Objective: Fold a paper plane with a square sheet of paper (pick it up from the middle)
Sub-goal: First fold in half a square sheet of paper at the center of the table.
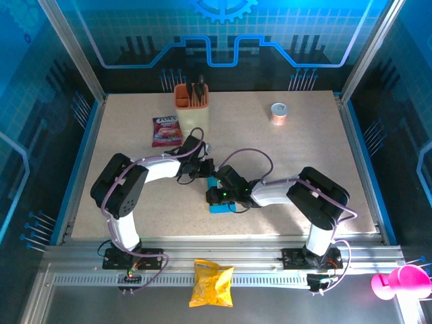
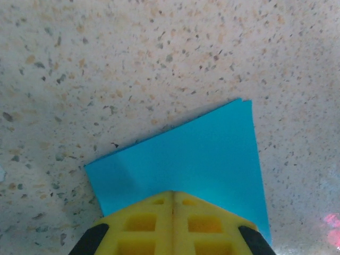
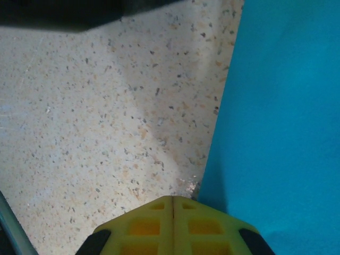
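Top external: illegible lettering on snack packet [image 1: 166, 130], beyond blue paper [image 1: 217, 208].

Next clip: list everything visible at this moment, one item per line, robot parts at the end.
sheet of paper: one, cyan-blue, table centre, where the two arms meet
holder: one, orange and cream, back of table
snack packet: one, pink-purple, flat, just near-left of the holder
small cup: one, pinkish white, back right
crisp bag: one, yellow, on the metal rail at the near edge
pink object: one, bright pink, off the table, near right corner
table: one, speckled beige
left end effector: one, yellow, shut, over the paper
right end effector: one, yellow, shut, at the paper's edge
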Robot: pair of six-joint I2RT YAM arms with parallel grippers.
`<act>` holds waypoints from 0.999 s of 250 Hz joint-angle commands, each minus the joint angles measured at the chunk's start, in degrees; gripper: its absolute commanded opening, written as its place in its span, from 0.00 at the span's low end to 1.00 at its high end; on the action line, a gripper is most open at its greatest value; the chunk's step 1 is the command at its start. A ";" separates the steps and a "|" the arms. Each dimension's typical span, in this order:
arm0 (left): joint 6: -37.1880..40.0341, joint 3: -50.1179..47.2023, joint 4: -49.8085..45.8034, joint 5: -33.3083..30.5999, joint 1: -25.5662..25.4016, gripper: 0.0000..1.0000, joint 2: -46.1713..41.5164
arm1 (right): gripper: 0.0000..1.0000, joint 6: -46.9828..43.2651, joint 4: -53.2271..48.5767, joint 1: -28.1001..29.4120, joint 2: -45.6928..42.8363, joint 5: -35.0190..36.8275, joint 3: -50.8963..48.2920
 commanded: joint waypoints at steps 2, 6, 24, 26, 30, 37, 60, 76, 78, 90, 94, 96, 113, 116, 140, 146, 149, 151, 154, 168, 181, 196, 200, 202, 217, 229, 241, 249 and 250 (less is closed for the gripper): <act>0.06 -1.36 2.09 2.43 -0.95 0.00 1.44 | 0.00 0.35 1.01 0.10 1.13 -1.00 -1.42; 0.00 -1.50 2.24 2.48 -0.96 0.00 1.57 | 0.00 0.27 1.06 0.25 1.13 -1.06 -1.70; -0.13 -2.01 2.76 2.21 -0.97 0.00 2.06 | 0.00 -0.25 0.71 0.70 0.99 -1.40 -2.03; -0.11 -2.06 2.77 2.18 -1.13 0.00 1.90 | 0.00 -0.35 0.67 0.80 1.01 -1.40 -2.07; -0.13 -2.10 2.82 2.17 -0.99 0.00 2.20 | 0.00 -0.47 0.54 0.97 0.99 -1.51 -2.11; -0.15 -2.28 2.99 2.08 -0.95 0.00 2.46 | 0.00 -0.81 0.16 1.22 0.92 -1.51 -2.11; -0.41 -2.60 3.40 1.93 -0.95 0.00 2.97 | 0.00 -1.43 -0.57 2.43 0.73 -1.19 -2.28; -0.39 -2.67 3.51 1.65 -0.95 0.00 3.23 | 0.00 -1.39 -0.58 3.28 0.38 -0.89 -2.76; -0.39 -2.73 3.46 1.60 -0.93 0.00 3.34 | 0.00 -1.36 -0.60 3.38 0.38 -0.86 -2.90; -0.41 -2.77 3.61 1.40 -0.95 0.00 3.32 | 0.00 -1.20 -0.43 4.01 0.13 -0.63 -3.41; -0.42 -2.75 3.54 1.31 -0.94 0.00 3.31 | 0.00 -1.11 -0.26 4.18 0.04 -0.52 -3.65; -0.40 -2.73 3.58 1.30 -0.95 0.00 3.38 | 0.00 -0.92 -0.17 4.27 0.03 -0.53 -3.73; -0.42 -2.90 3.53 1.03 -0.95 0.00 3.41 | 0.00 -0.68 0.11 5.17 -0.46 -0.14 -4.60; -0.40 -2.74 3.46 0.96 -0.95 0.00 3.40 | 0.00 -0.54 0.19 5.34 -0.54 -0.03 -4.75; -0.22 -2.66 3.26 0.68 -0.95 0.00 3.62 | 0.00 0.00 0.46 6.62 -1.28 0.67 -5.95; -0.13 -2.64 3.22 0.68 -0.95 0.00 3.67 | 0.00 0.17 0.56 6.90 -1.53 0.89 -6.23; -0.13 -2.63 3.23 0.68 -0.95 0.00 3.71 | 0.00 0.25 0.63 7.06 -1.65 1.06 -6.38; -0.13 -2.66 3.23 0.68 -0.95 0.00 3.72 | 0.00 0.36 0.65 7.12 -1.71 1.10 -6.50; -0.13 -2.70 3.23 0.70 -0.93 0.00 3.74 | 0.00 0.34 0.65 7.27 -1.85 1.21 -6.64; -0.13 -2.64 3.26 0.62 -0.90 0.00 3.84 | 0.00 0.72 0.65 7.87 -2.45 1.81 -7.28; -0.13 -2.55 3.32 0.68 -0.95 0.00 3.94 | 0.00 0.92 0.66 8.40 -2.97 2.34 -7.77; -0.22 -2.53 3.35 0.68 -0.95 0.00 4.10 | 0.00 1.19 0.61 8.77 -3.62 2.74 -8.24; -0.29 -2.67 3.33 0.69 -0.90 0.00 4.10 | 0.00 1.25 0.57 8.89 -3.79 2.87 -8.39; -0.21 -2.66 3.28 0.63 -0.94 0.00 4.11 | 0.00 1.27 0.50 8.96 -3.89 2.96 -8.39; -0.15 -2.65 3.43 0.60 -0.95 0.00 4.15 | 0.00 1.30 0.30 9.40 -4.39 3.46 -8.74; -0.18 -2.64 3.33 0.49 -0.95 0.00 4.22 | 0.00 1.56 0.21 9.51 -4.75 3.75 -9.01; -0.20 -2.69 3.40 0.57 -0.95 0.00 4.19 | 0.00 1.75 0.37 9.77 -4.91 3.84 -9.38; -0.13 -2.67 3.41 0.52 -0.95 0.00 4.28 | 0.00 1.93 0.55 9.94 -5.08 3.81 -9.64; -0.13 -2.65 3.38 0.51 -0.95 0.00 4.28 | 0.00 1.96 0.56 9.94 -5.12 3.80 -9.70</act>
